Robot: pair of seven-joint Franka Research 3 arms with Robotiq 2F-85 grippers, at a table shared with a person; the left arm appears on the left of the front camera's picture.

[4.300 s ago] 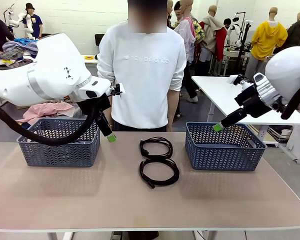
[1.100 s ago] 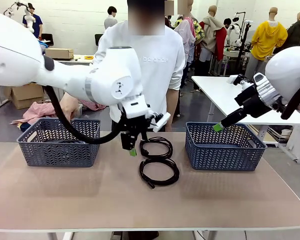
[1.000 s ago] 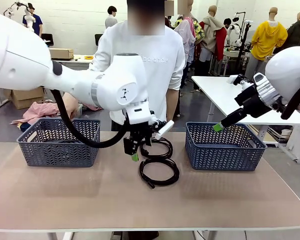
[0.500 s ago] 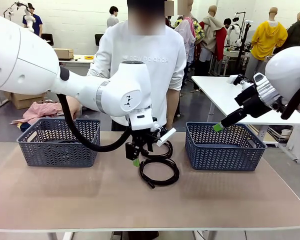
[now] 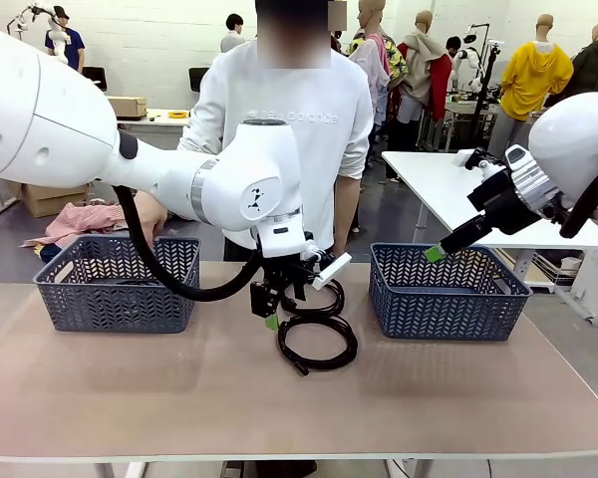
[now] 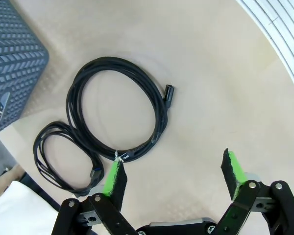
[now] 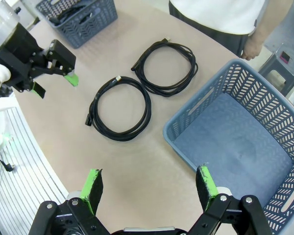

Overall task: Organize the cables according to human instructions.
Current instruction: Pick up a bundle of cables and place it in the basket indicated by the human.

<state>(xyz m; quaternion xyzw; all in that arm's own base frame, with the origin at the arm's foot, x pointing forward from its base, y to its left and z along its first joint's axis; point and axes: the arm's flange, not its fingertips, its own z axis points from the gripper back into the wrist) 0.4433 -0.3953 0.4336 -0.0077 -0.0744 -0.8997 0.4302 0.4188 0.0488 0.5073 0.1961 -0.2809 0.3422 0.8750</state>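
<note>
- Hanging wide open and empty, the left tool (image 6: 172,164) has swung in from the left basket (image 5: 118,299) and settled low over the coils.
- Near cable (image 6: 72,105) and far cable (image 6: 37,144) lie unmoved mid-surface, toward the far edge; a pick looks imminent.

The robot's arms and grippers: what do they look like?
The left arm and the right arm have rounded white shells. A thick black hose runs along the left arm, and a small black mark sits on its joint. The left gripper and right gripper are black, two-fingered, with green pads.
</note>
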